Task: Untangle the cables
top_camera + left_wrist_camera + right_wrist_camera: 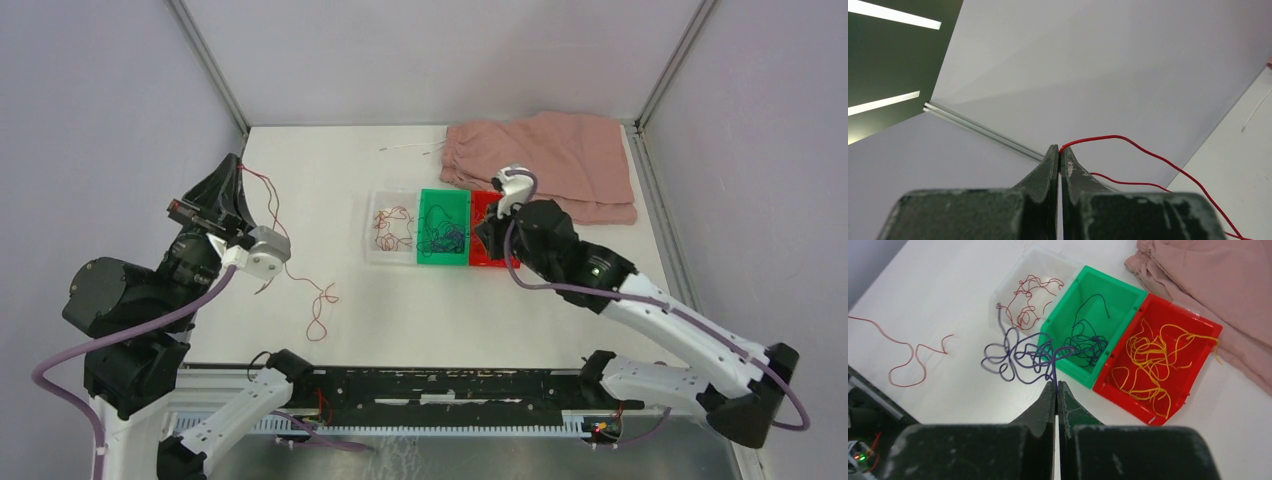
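Note:
My left gripper [238, 168] is raised at the left of the table. In the left wrist view it [1060, 150] is shut on a thin red cable [1148, 152]. That cable [318, 300] hangs down and trails onto the table. My right gripper [1056, 384] is shut on a curly dark purple cable [1015, 357] and holds it over the near edge of the green bin [1128, 290]. In the top view the right gripper [487, 238] sits above the bins and its cable shows over the green bin.
Three bins stand side by side: a clear bin [1034, 262] holds red cables [1025, 302], the green bin holds dark purple cables [1088, 342], and a red bin [1210, 330] holds yellow cables [1153, 357]. A pink cloth [560, 150] with a white drawstring [410, 148] lies behind them.

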You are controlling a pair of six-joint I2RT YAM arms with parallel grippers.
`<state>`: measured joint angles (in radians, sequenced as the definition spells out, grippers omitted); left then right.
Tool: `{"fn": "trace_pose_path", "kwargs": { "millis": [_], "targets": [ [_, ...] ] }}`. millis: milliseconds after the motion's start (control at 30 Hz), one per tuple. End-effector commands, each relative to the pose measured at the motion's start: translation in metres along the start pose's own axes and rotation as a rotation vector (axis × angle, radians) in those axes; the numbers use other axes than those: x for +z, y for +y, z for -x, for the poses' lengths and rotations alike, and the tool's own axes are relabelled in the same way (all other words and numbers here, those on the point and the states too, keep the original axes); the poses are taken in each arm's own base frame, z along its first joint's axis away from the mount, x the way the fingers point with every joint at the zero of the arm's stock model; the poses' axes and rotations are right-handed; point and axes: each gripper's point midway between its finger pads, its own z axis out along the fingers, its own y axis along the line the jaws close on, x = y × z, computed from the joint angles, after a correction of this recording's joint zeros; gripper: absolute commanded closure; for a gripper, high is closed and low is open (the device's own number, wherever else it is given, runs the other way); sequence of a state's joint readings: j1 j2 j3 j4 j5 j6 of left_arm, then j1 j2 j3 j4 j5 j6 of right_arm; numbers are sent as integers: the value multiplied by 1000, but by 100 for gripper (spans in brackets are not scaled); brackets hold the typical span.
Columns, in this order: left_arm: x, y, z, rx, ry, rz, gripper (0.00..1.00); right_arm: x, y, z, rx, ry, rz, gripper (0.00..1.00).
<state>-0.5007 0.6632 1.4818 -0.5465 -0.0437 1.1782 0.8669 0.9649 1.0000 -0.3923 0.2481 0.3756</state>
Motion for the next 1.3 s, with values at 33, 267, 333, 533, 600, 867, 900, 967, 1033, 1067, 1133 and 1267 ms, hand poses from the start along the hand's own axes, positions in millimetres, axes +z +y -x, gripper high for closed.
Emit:
{"fn": "trace_pose_path", "kwargs": {
  "millis": [33,267,333,533,600,867,900,967,1033,1067,1133,1267],
  "targets": [
    [-4,-3,8,-56,-43,-16,97,46,-12,15,-174,42,-112,100],
    [-4,-7,10,-58,-54,-32,97,100,-39,5,-289,126,-259,100],
    [-3,-9,10,-60,-55,-37,97,114,-44,5,-308,141,-287,100],
    [-1,-16,9,-62,-58,-53,97,153,-61,-16,-365,226,-355,99],
    [0,-18,8,-62,-57,-58,97,162,-62,-19,-369,241,-350,99],
    [1,-24,6,-59,-57,-70,97,174,-48,-28,-350,267,-262,47],
    [1,-25,6,-59,-58,-73,97,173,-44,-24,-343,256,-245,34],
    [2,-26,6,-59,-59,-76,97,167,-39,-13,-331,226,-227,2],
    [2,-27,7,-61,-62,-78,97,160,-35,4,-319,183,-220,0],
    [2,-26,7,-62,-63,-76,97,156,-32,13,-307,161,-212,0],
    [2,-26,8,-65,-65,-75,97,146,-18,29,-279,119,-151,0],
    [1,-21,11,-92,-76,-61,97,128,28,43,-184,30,92,0]
  ]
}}
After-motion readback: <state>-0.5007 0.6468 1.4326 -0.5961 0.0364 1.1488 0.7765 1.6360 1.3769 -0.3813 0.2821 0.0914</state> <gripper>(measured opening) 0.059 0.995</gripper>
